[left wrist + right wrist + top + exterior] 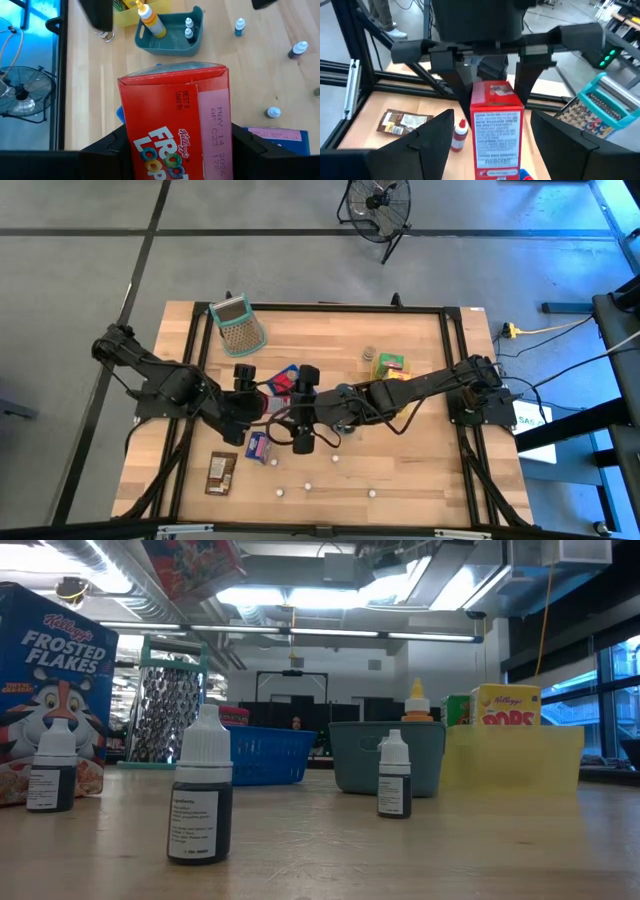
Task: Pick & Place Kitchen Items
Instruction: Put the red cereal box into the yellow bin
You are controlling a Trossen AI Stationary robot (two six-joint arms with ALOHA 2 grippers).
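Currently clamped in left jaws across its sides: red cereal box [175, 125], held above the bench [400, 465], just off centre toward ten o'clock. Right jaws spread wide, empty, facing box from three o'clock. Likely light, hollow, crushable, slightly slick; best pinched gently across narrow side panels, below top flap.

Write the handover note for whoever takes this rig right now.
Left gripper: shut on the red Froot Loops box, held up at table centre.
Right gripper: jaws either side of the same box, contact unclear; looks like a handoff.
Placed: bottles in the teal tray.
Left: dropper bottles and a brown packet loose on the table.
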